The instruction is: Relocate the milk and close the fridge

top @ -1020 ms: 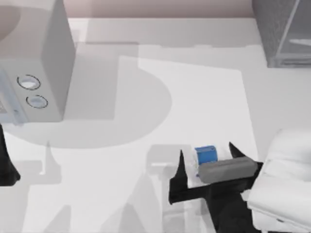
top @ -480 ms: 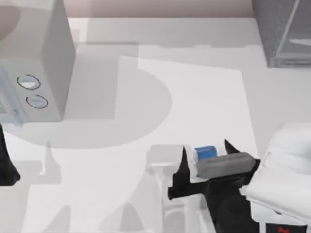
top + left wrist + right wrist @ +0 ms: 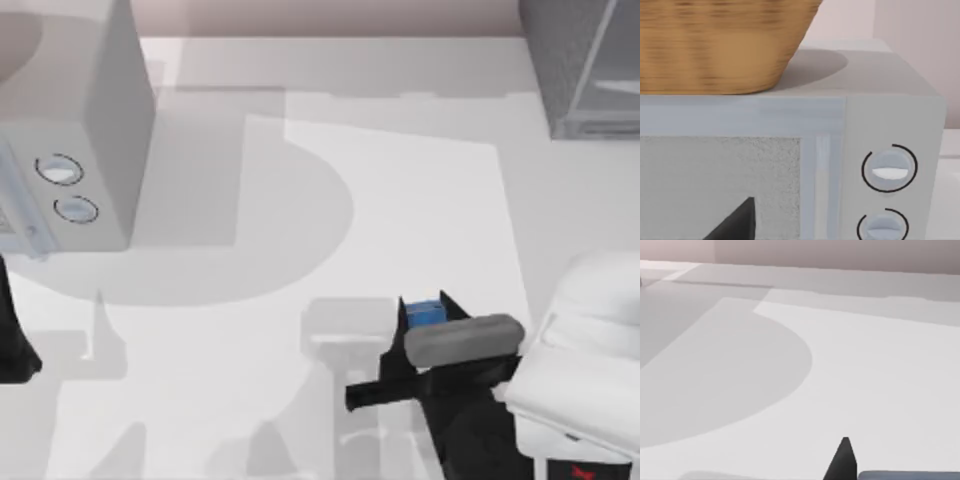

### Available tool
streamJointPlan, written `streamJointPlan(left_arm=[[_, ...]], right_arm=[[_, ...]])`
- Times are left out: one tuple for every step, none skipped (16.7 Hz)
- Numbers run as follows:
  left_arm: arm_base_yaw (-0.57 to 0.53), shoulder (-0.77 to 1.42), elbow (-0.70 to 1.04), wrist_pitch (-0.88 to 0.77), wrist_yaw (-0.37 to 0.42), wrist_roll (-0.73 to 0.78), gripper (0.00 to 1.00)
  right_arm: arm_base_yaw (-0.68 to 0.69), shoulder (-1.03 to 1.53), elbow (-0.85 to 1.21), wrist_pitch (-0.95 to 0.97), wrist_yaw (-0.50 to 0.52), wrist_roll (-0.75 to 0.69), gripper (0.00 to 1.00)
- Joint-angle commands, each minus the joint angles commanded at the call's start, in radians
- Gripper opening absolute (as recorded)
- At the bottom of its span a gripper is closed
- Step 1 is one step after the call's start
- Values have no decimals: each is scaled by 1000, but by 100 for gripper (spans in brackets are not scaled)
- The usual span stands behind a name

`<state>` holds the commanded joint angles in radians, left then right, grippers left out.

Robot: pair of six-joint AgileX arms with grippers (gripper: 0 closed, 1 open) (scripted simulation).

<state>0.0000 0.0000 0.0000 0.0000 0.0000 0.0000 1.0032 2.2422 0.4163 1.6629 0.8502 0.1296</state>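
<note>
The milk [image 3: 424,314], a small carton with a blue top, stands on the table at the front right in the top view. My right gripper [image 3: 423,299] is shut on it, one black finger against each side of the carton. In the right wrist view a dark fingertip [image 3: 842,460] rises beside the blue-grey edge of the milk [image 3: 910,475]. The fridge [image 3: 580,60], a dark speckled cabinet, stands at the far right corner with its lighter door panel [image 3: 620,70] angled. My left gripper [image 3: 15,340] rests parked at the left edge of the table.
A pale grey box with two round dials [image 3: 70,130] stands at the back left, close in front of the left wrist camera. A woven basket [image 3: 715,45] sits on top of that box. White table lies between the milk and the fridge.
The right gripper's fingers, spread wide around the carton a second ago, have drawn in against its sides. The gripper and carton sit at about the same height in the top view. The left arm is unmoved.
</note>
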Motion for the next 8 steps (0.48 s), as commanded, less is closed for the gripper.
streamJointPlan(left_arm=[[0, 0, 0, 0, 0, 0, 100], [0, 0, 0, 0, 0, 0, 100], [0, 0, 0, 0, 0, 0, 100], [0, 0, 0, 0, 0, 0, 100], [0, 0, 0, 0, 0, 0, 100], [0, 0, 0, 0, 0, 0, 100], [0, 0, 0, 0, 0, 0, 100], [0, 0, 0, 0, 0, 0, 100]], right_arm=[[0, 0, 0, 0, 0, 0, 2], [0, 0, 0, 0, 0, 0, 0], [0, 0, 0, 0, 0, 0, 0], [0, 0, 0, 0, 0, 0, 0], [0, 0, 0, 0, 0, 0, 0], [0, 0, 0, 0, 0, 0, 0], [0, 0, 0, 0, 0, 0, 0], [0, 0, 0, 0, 0, 0, 0]])
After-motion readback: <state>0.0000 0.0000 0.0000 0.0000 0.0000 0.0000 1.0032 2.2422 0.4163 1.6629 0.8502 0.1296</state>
